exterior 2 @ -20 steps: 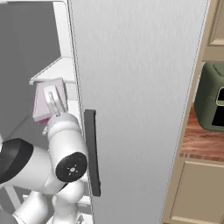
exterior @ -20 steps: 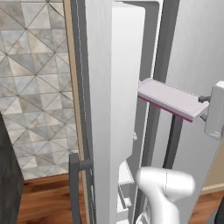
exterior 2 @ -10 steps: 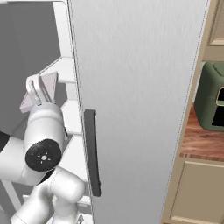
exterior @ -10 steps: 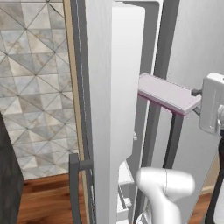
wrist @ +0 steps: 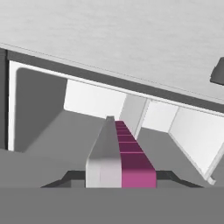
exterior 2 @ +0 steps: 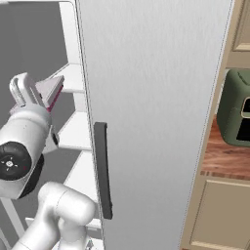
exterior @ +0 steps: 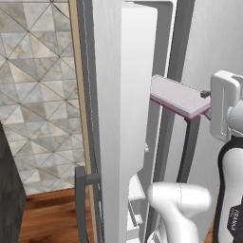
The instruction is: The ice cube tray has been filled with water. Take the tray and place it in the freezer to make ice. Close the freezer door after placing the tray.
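The ice cube tray [exterior: 176, 96], pale lavender with a magenta lower edge, hangs level in the air with my gripper [exterior: 205, 95] shut on its near end. The freezer door [exterior: 111, 118] stands wide open, seen edge-on, its dark bar handle [exterior: 80, 204] low on the left. In the right base view the tray [exterior 2: 51, 91] sits at the mouth of the freezer [exterior 2: 73, 132], level with its upper white shelves. The hand view looks along the tray [wrist: 120, 153] from my gripper [wrist: 120, 177] into the freezer's white shelves [wrist: 94, 99].
The plain right fridge door [exterior 2: 161, 97] is closed, its dark handle [exterior 2: 102, 176] close to my arm. A green appliance [exterior 2: 237, 112] stands on the wooden counter to the right. A tiled wall [exterior: 38, 95] and wood floor [exterior: 47, 218] lie left of the open door.
The hand has carried the tray slightly up and toward the freezer opening. The arm has swung left in the right base view.
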Controlling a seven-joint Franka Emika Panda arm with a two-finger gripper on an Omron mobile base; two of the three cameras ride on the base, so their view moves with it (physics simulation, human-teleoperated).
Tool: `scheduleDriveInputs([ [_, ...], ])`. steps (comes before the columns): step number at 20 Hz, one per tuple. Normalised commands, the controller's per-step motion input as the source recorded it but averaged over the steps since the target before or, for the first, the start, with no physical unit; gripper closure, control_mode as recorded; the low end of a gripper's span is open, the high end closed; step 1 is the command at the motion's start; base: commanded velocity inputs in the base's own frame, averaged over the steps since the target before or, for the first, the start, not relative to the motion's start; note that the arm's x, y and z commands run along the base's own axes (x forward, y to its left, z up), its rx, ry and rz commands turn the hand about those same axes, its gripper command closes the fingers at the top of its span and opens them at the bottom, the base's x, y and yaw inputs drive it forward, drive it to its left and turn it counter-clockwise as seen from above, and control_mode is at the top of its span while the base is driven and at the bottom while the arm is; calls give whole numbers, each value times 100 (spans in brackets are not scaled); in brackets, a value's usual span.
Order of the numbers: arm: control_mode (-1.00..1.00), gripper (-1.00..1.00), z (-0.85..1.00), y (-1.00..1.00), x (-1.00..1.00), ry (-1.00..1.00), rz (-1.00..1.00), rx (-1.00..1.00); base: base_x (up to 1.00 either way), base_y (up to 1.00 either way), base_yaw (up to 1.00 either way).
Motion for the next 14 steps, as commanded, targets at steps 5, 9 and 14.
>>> scheduleDriveInputs([
  [5,-100,100,0,21,0,0,-11,6,0,0,0],
  [9,-100,100,0,2,0,0,-9,14,0,0,0],
  [14,-100,100,-3,0,0,0,-5,22,0,0,0],
])
